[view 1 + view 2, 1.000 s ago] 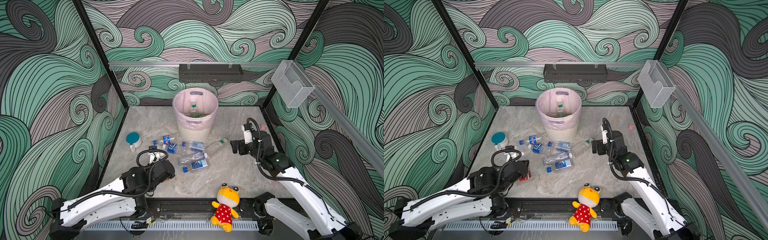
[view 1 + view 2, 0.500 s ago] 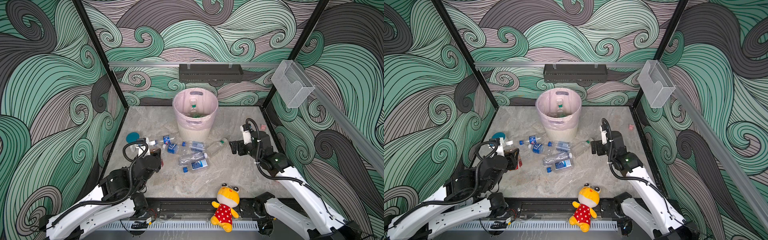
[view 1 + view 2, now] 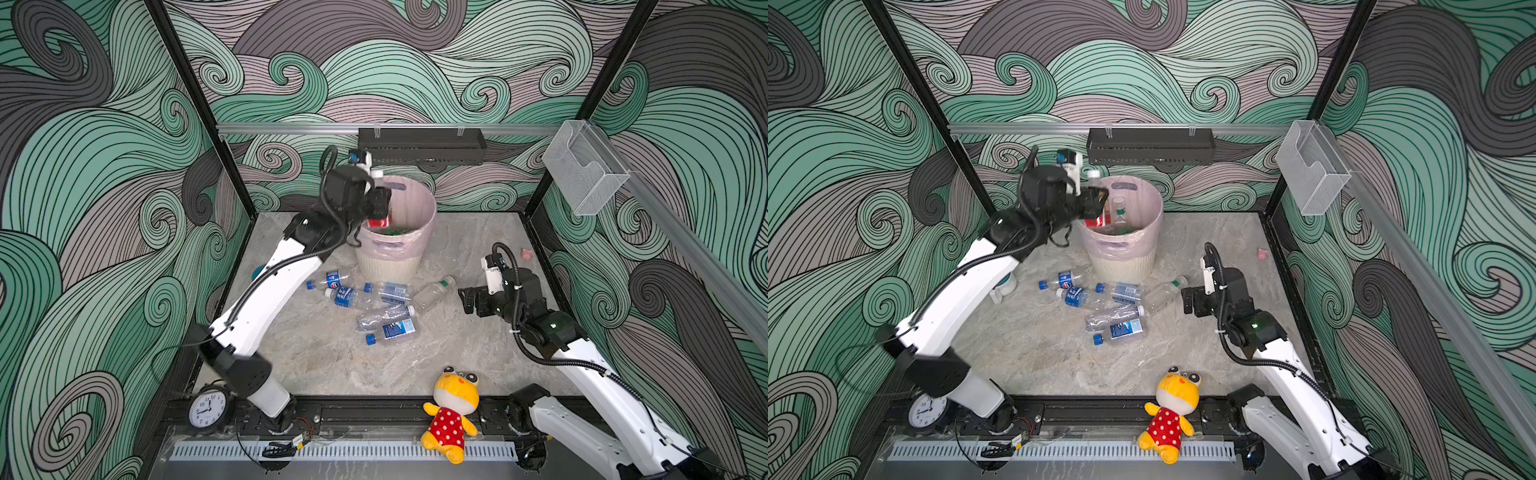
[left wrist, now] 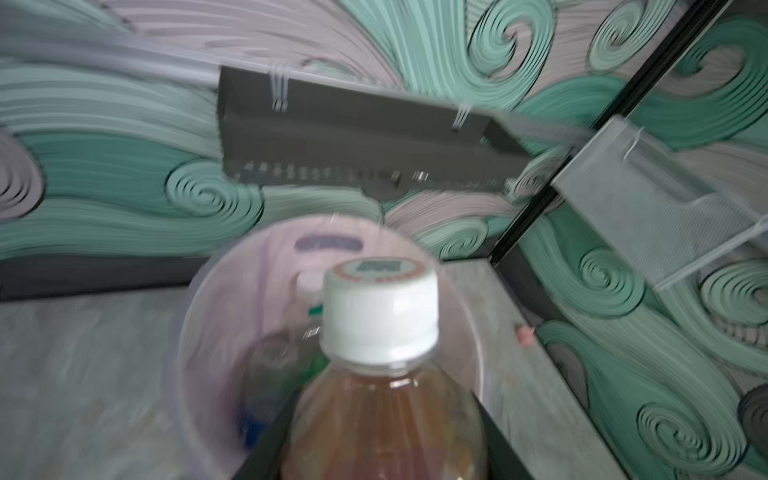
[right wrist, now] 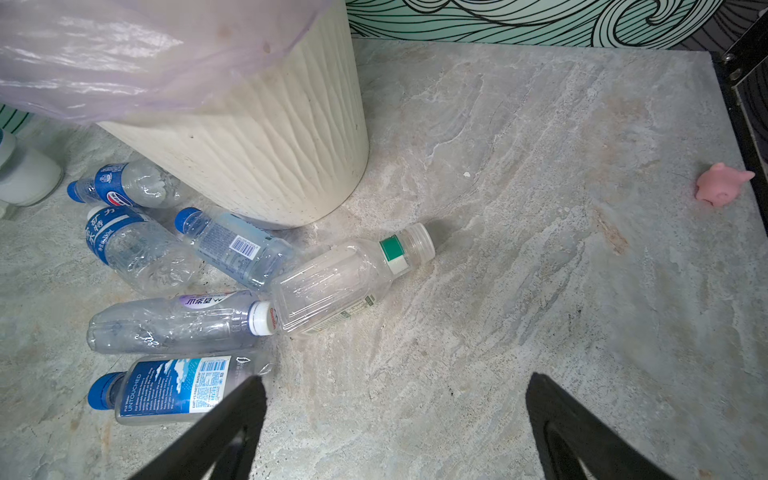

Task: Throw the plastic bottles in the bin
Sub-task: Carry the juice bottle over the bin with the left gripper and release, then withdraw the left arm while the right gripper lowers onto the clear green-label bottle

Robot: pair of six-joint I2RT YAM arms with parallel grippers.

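The bin (image 3: 390,266) (image 3: 1121,266) stands at the back centre, cream and ribbed, lined with a pink bag. My left gripper (image 3: 380,203) (image 3: 1096,203) hangs over its left rim, shut on an upright amber bottle (image 4: 382,415) with a white cap (image 3: 376,173) and a red label. More bottles, among them a clear bottle (image 3: 1120,212), stick up inside the bin. Several plastic bottles (image 3: 384,316) (image 5: 178,320) lie on the floor in front of the bin. My right gripper (image 3: 467,301) (image 5: 395,380) hovers open, empty, right of a clear green-banded bottle (image 5: 345,278).
A teal-lidded cup (image 3: 1007,284) sits left of the bottles, behind my left arm. A pink toy pig (image 3: 527,254) lies at the right edge. A plush toy (image 3: 453,411) and a clock (image 3: 206,409) rest on the front rail. A clear box (image 3: 582,170) hangs on the right wall.
My left arm has swung up from the front left of the floor to above the bin, carrying the amber bottle. The right gripper has hardly moved.
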